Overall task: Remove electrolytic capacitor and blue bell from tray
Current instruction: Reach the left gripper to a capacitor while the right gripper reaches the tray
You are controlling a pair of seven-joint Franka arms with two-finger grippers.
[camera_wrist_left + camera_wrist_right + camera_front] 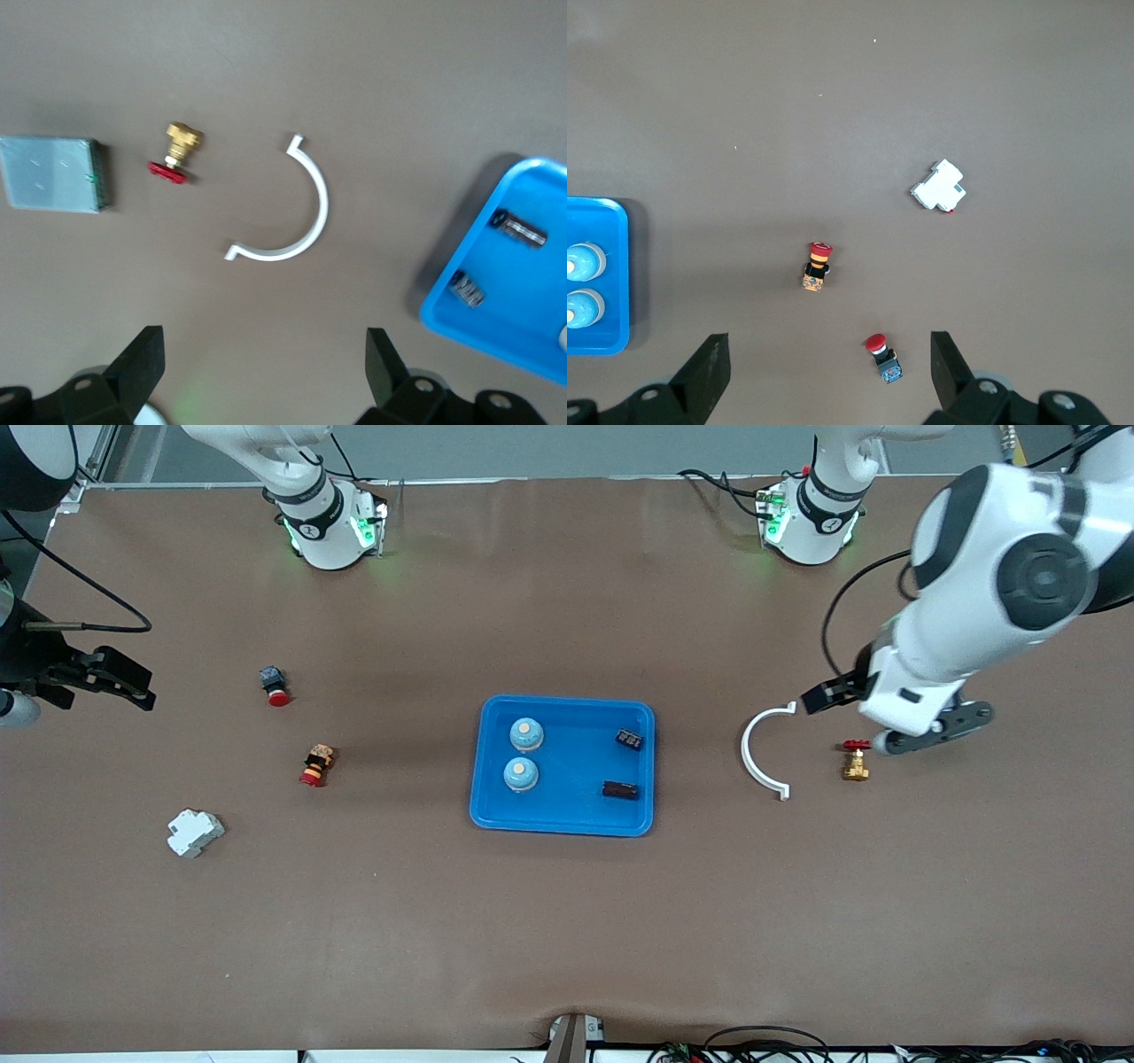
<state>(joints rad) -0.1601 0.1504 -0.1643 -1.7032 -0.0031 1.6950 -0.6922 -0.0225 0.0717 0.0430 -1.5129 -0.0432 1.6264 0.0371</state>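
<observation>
Two capacitors (629, 739), small dark blocks, and two round blue bells (526, 734) lay inside the glossy blue tray (564, 824) at mid-worktop, bells toward the right arm's end. Bare brown worktop (567, 939) ringed the tray. The left hand (266, 354) hung open over a white plastic arc (764, 751) and brass valve (856, 763). The right hand (830, 354) hung open over the worktop's edge, near a red-capped toy figure.

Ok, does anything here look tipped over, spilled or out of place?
Nothing stands out. Two bells and two capacitors sit inside the blue tray; both grippers are open and empty.
</observation>
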